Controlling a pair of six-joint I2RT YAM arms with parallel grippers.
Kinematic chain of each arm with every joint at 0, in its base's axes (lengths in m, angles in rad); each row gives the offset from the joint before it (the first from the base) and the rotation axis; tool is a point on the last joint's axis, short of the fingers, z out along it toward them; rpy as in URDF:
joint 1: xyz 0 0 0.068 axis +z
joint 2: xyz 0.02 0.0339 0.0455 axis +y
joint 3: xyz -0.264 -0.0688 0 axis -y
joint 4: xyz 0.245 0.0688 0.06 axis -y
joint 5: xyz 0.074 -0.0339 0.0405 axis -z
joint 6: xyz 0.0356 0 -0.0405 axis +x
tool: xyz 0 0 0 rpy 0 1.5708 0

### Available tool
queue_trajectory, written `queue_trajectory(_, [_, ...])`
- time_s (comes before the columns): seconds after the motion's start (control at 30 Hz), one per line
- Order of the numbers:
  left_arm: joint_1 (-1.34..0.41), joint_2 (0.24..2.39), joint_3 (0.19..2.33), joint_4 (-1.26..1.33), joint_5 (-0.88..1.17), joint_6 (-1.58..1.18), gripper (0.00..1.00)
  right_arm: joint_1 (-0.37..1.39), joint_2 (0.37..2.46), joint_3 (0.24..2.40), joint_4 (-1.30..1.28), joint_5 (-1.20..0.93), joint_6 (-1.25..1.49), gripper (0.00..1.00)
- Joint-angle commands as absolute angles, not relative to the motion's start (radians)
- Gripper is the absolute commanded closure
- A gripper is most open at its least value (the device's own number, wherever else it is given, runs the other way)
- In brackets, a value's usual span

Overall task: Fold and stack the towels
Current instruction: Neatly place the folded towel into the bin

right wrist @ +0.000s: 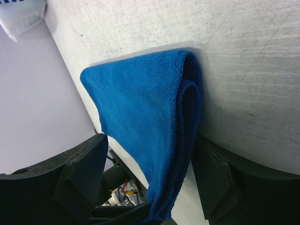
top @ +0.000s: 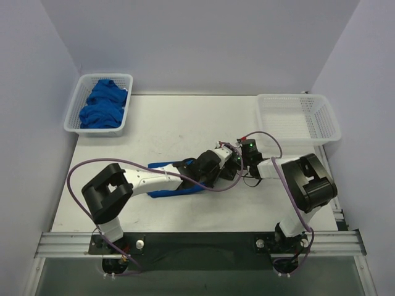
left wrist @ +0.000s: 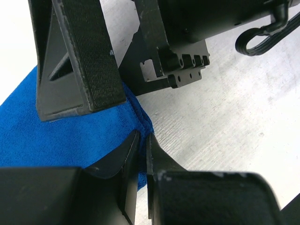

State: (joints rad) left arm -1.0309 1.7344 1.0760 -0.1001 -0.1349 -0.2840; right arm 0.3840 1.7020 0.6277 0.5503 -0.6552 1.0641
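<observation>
The left gripper fills the near edge of the left wrist view, its two dark fingers pressed almost together on the right-hand edge of the blue towel, a sliver of cloth showing between them. The towel is held up off the scuffed white table at that edge and spreads off to the left.

In the right wrist view, the right gripper stands with its fingers spread wide, one on each side of the towel. The towel is folded over here, its doubled rounded edge lying just beside the right-hand finger, and nothing is pinched.

From the top camera, both arms reach in over the middle of the table and their wrists meet there. The towel lies partly under the left arm, with the right arm coming in from the right. A white basket at the far left holds a crumpled heap of blue towels. A second white basket sits at the far right.
</observation>
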Motion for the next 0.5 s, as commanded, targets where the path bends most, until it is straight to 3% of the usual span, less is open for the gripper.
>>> queue_trajectory(0.0, [-1.026, 1.744, 1.126, -0.038, -0.141, -0.307, 1.0, 0.394, 1.747, 0.589, 0.5, -0.614, 1.08, 0.3])
queue_trajectory(0.47, [-1.028, 1.769, 1.146, -0.021, -0.164, -0.333, 1.0, 0.411, 1.781, 0.581, 0.566, -0.63, 1.111, 0.45])
